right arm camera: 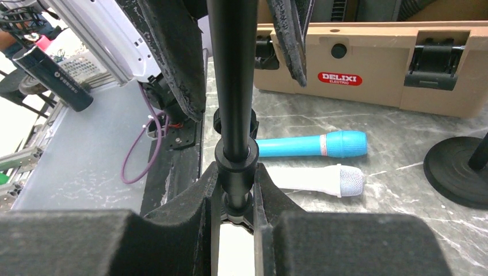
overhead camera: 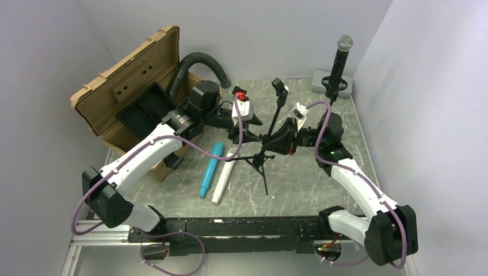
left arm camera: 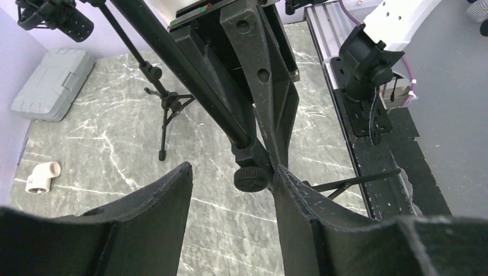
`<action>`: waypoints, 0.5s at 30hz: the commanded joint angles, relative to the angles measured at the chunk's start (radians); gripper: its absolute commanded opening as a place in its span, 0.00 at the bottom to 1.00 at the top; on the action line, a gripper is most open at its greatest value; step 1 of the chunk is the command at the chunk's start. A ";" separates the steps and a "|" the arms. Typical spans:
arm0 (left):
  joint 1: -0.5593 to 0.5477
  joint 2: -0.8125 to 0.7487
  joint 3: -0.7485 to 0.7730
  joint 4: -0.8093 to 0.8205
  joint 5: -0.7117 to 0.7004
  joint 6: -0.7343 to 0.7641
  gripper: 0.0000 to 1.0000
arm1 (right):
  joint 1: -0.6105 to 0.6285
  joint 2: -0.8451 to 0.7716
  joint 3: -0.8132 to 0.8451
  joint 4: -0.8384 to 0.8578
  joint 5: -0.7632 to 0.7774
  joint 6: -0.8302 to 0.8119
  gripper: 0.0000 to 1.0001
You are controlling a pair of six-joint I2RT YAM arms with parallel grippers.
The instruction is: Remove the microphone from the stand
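I am viewing a grey marbled tabletop point(overhead camera: 299, 184) enclosed by pale lilac walls point(overhead camera: 259, 23), and am counting three microphones (one black microphone point(overhead camera: 340, 60), one blue microphone point(overhead camera: 210, 168), one white microphone point(overhead camera: 223, 181)), two tripod stands (the centre stand point(overhead camera: 266, 150) and the far stand point(left arm camera: 167, 109)) and one open tan case point(overhead camera: 124, 75). The black microphone is standing mounted at upper right of the top view, long axis near vertical, grille pointing up. The right gripper point(right arm camera: 236, 187) is clamping the centre stand's pole, while the left gripper point(left arm camera: 233, 172) is holding its fingers apart, gripping nothing.
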 commanded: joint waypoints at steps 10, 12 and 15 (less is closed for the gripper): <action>-0.006 0.007 -0.025 0.033 0.084 -0.041 0.43 | 0.004 -0.038 0.057 0.062 -0.019 -0.006 0.00; -0.007 0.012 -0.030 0.056 0.089 -0.069 0.37 | 0.006 -0.040 0.057 0.055 -0.017 -0.012 0.00; -0.008 0.020 -0.033 0.080 0.106 -0.106 0.30 | 0.005 -0.042 0.057 0.042 -0.012 -0.026 0.00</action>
